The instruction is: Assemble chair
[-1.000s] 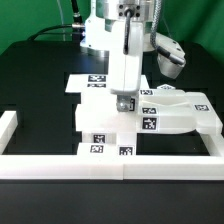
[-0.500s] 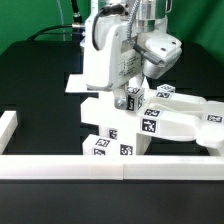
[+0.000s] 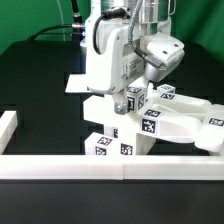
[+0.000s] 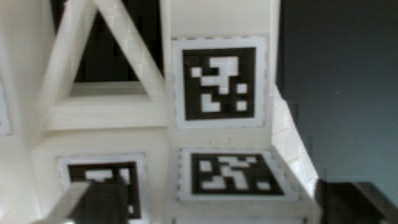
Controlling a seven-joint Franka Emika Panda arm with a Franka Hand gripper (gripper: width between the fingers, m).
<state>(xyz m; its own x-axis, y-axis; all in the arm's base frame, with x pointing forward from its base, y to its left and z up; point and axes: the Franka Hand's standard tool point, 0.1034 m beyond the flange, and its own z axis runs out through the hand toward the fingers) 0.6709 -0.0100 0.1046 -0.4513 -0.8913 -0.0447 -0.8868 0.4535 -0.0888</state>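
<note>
The chair [image 3: 108, 128] is a stack of joined matte-white blocks with black-and-white tags, standing just behind the front rail. A wider flat part [image 3: 188, 118] reaches out to the exterior view's right. My gripper [image 3: 130, 93] points straight down at the top of the stack. In the wrist view a tagged white chair post [image 4: 222, 90] fills the picture. The gripper [image 4: 228, 205] stands open astride it, with one of its dark fingers [image 4: 98, 200] on each side. A dark gap shows between the post and one finger. Nothing is gripped.
A long low white border rail [image 3: 110, 166] runs along the front, and another rail [image 3: 8, 125] sits at the exterior view's left. The marker board [image 3: 76, 82] lies behind the chair on the black table. The arm's white body [image 3: 105, 50] towers over the stack.
The wrist has turned, still pointing straight down. The chair parts have shifted and turned with it. The jaws, shut before, now stand apart.
</note>
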